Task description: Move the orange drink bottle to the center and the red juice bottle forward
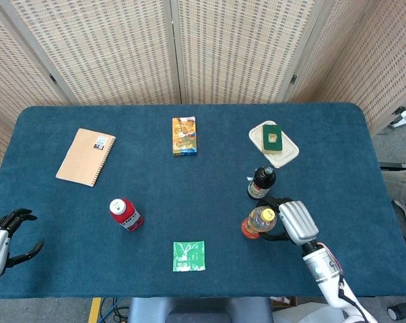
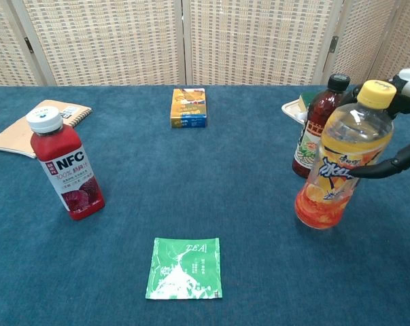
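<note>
Bottle grab, R side of table
Right hand [image 1: 295, 222] grasps orange drink bottle [image 1: 257, 223] nr table's [image 1: 48, 269] front-right, tilted; it should lift clear of dark bottle [image 2: 321, 129], staying upright. Left hand [image 1: 2, 237] released. Red juice bottle [image 2: 64, 165] stands front-left.
</note>
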Motion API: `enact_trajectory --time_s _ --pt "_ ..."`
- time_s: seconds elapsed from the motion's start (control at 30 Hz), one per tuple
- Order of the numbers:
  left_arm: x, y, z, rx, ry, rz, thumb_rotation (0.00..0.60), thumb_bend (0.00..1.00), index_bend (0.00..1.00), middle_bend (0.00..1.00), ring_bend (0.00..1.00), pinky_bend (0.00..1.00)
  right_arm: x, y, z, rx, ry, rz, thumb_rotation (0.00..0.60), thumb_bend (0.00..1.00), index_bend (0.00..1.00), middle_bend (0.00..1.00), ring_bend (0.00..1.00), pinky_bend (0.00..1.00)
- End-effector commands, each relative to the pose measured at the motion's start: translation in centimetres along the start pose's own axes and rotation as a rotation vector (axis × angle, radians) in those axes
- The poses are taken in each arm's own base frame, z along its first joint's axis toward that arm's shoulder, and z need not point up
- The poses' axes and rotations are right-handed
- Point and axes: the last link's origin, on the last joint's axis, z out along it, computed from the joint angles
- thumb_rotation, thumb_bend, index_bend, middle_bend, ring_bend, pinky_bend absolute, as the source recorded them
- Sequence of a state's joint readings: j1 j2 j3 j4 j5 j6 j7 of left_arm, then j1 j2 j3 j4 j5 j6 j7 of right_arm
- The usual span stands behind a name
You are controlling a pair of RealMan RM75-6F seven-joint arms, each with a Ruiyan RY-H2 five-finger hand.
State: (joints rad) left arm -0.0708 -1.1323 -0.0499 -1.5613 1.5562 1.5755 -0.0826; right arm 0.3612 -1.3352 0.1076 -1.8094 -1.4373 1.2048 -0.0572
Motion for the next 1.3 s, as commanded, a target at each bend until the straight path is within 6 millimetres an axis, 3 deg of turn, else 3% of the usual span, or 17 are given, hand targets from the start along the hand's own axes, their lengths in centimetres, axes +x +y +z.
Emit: enact_trajectory --time_s 0.03,0.53,1.3 --pt "-0.1 0.0 0.0 0.000 0.002 0.009 0.600 0.18 0.37 0.29 0.34 0.56 0.5 -0.6 0.6 0.009 0.021 0.006 0.600 0.16 0.46 0.59 0.48 0.47" --pt "0.3 -0.1 0.0 0.002 0.013 0.000 0.600 0.18 0.37 0.29 0.34 0.56 2.9 -4.7 4.4 0.059 0.097 0.034 0.600 0.16 0.46 0.59 0.48 0.47" --pt "0.5 -0.3 -0.1 -0.001 0.018 -0.009 0.600 0.18 0.38 0.29 0.34 0.56 2.5 -8.1 9.5 0.062 0.115 0.061 0.600 0.16 0.46 0.59 0.48 0.47"
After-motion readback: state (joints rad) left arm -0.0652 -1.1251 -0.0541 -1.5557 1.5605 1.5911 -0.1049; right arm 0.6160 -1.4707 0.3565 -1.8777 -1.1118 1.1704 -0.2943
